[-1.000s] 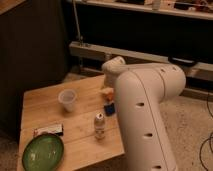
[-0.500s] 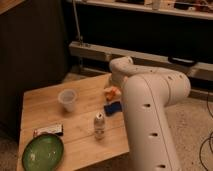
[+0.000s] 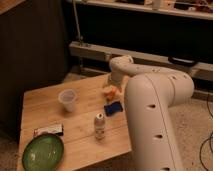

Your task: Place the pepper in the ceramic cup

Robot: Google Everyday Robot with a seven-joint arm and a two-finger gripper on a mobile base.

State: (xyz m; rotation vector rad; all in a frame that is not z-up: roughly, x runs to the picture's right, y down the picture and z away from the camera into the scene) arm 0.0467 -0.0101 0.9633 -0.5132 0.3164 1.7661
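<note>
The orange pepper lies on the wooden table near its far right edge. My gripper comes down from the white wrist directly above the pepper and stands open at it; whether it touches the pepper I cannot tell. The whitish ceramic cup stands upright to the left of the pepper, about a hand's width from the gripper. My thick white arm fills the right foreground and hides the table's right corner.
A blue lumpy object lies just in front of the pepper. A small clear bottle stands near the table's front, with a dark flat packet and a green plate at front left. A metal rail runs behind the table.
The arm's big segment has swung to the right, uncovering the blue object and the pepper. The wrist has stayed almost still over the pepper.
</note>
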